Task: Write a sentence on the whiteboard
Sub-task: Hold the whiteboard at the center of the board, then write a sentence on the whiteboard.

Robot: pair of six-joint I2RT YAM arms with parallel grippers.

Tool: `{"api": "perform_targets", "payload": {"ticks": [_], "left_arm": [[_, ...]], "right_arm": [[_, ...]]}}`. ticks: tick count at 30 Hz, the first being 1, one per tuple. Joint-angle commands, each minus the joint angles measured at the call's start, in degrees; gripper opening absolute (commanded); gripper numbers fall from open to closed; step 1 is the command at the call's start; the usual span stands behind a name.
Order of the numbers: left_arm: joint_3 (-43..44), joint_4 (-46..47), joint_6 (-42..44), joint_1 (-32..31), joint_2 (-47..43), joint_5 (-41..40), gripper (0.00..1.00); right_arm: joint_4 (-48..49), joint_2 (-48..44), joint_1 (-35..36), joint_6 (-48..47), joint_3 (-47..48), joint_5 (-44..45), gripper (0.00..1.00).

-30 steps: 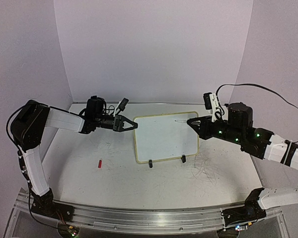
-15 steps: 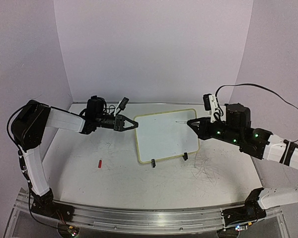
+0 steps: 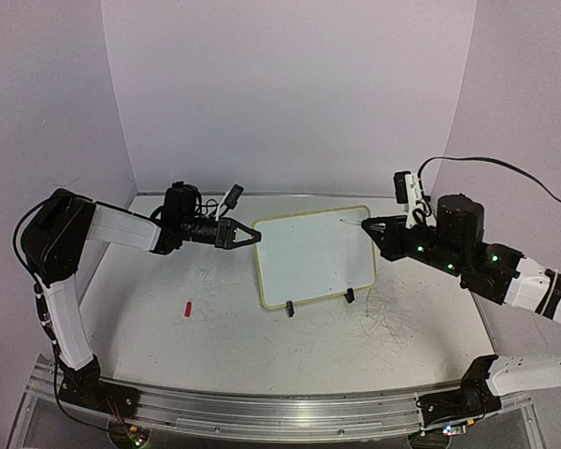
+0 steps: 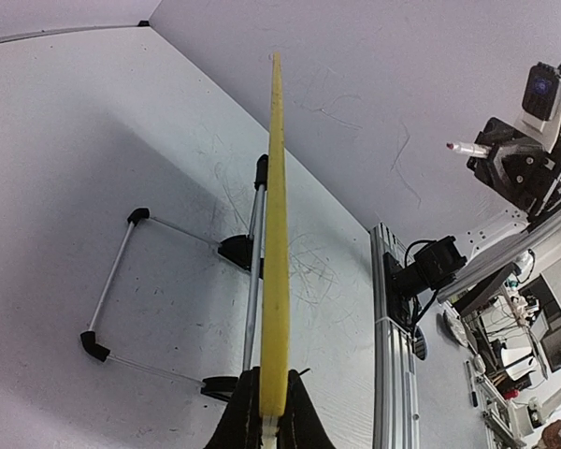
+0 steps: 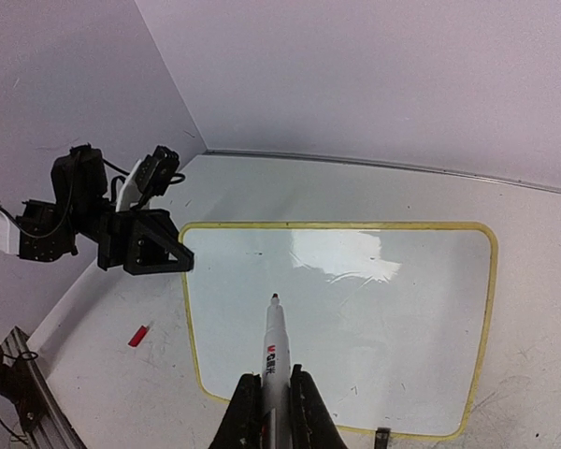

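The whiteboard [image 3: 313, 260] stands propped on its small feet in the middle of the bench [image 3: 168, 346], with its face tilted up. The left fingers [image 4: 241, 428] are closed on its pale yellow rim at the 9 o'clock edge (the left wrist view shows that rim edge-on, running straight away from the grip toward 12 o'clock).

The right fingers [image 5: 247, 416] are clamped around a marker [image 5: 273, 341]. Its long axis points to 12 o'clock in the right wrist view, aimed at the board's face. From above, the tip sits near the board's 1 o'clock corner. Whether it touches the surface or hangs just off it cannot be told. No red words show, and the face looks blank.

The writing surface lies ahead of and below the tip, so the right arm should do the writing while the left only steadies the board. A red cap [image 3: 188, 308] lies on the bench at the board's 8 o'clock, well apart.
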Motion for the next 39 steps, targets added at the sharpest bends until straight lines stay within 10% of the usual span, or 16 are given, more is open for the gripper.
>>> {"api": "perform_targets", "payload": {"ticks": [1, 39], "left_arm": [[-0.62, 0.82, -0.88, -0.43, -1.99, 0.51, 0.0], [-0.66, 0.75, -0.46, -1.13, -0.32, 0.26, 0.0]], "right_arm": [[-0.06, 2.63, 6.76, -4.21, 1.35, 6.34, 0.0], [14.92, 34.9, 17.17, -15.04, 15.97, 13.73, 0.0]]}}
